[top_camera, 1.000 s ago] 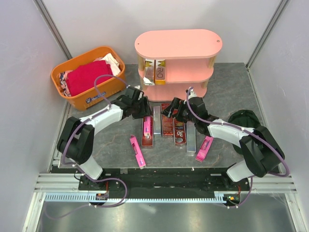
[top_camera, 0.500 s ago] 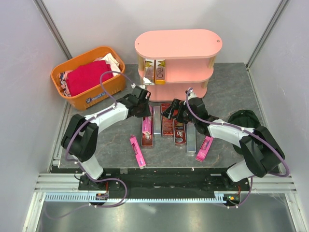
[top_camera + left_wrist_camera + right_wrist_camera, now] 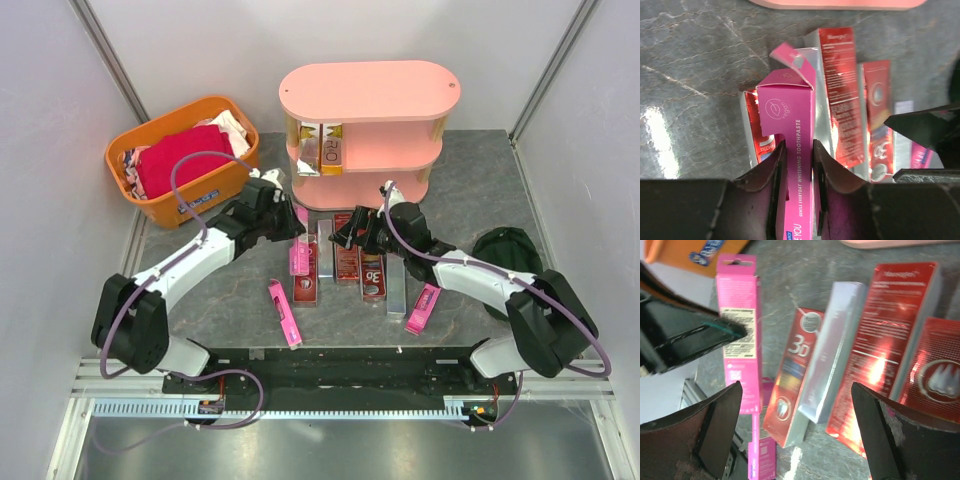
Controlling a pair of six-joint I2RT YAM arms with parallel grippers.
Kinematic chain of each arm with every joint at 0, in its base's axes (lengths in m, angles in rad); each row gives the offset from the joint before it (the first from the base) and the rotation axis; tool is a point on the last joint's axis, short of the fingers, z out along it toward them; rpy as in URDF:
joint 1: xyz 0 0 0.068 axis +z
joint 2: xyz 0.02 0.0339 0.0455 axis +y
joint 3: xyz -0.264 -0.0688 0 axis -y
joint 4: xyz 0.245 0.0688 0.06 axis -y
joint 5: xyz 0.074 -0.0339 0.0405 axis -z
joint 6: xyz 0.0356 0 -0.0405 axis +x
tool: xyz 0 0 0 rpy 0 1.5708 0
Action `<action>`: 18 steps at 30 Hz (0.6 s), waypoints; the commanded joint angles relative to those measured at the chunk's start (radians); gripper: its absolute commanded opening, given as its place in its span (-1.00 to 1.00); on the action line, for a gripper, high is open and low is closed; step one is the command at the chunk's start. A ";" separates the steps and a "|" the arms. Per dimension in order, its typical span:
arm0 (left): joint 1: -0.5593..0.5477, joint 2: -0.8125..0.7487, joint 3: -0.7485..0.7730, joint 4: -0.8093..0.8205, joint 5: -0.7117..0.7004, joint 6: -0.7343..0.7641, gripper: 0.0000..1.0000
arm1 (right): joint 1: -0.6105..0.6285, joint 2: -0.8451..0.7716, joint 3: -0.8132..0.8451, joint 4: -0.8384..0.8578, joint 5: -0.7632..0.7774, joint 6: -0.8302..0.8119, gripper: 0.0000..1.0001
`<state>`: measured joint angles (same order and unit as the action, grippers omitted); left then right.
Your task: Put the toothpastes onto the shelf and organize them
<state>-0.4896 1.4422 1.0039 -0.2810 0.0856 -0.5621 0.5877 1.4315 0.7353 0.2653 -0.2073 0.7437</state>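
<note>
Toothpaste in a long bright pink carton is gripped by the closed jaws of the left gripper and held over the left end of a row of dark red and silver-grey cartons. These are laid side by side on the counter, directly in front of the pink three-tier oval shelf with wooden posts. The right gripper is poised over the same row, its jaws spread wide with nothing held between them. A second pink carton and a third pink carton are laid nearer the arm bases, one at each side of the row. Yellow-gold cartons are stood at the left of the middle tier. An orange plastic basket filled with a red folded cloth is set left of the shelf, and a dark round object is seen at the right. The counter is dark grey and stone-patterned, enclosed by pale walls.
</note>
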 commanded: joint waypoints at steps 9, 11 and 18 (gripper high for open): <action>0.226 -0.189 -0.263 0.668 0.610 -0.263 -0.56 | 0.037 -0.106 -0.045 0.207 -0.222 -0.069 0.96; 0.250 -0.192 -0.287 0.774 0.658 -0.356 -0.57 | 0.052 -0.111 -0.037 0.207 -0.236 -0.086 0.96; 0.260 -0.175 -0.337 1.066 0.729 -0.553 -0.60 | 0.147 -0.105 -0.036 0.285 -0.253 -0.046 0.96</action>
<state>-0.2321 1.2861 0.6724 0.5152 0.7181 -0.9527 0.6922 1.3426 0.6941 0.4397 -0.4259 0.6838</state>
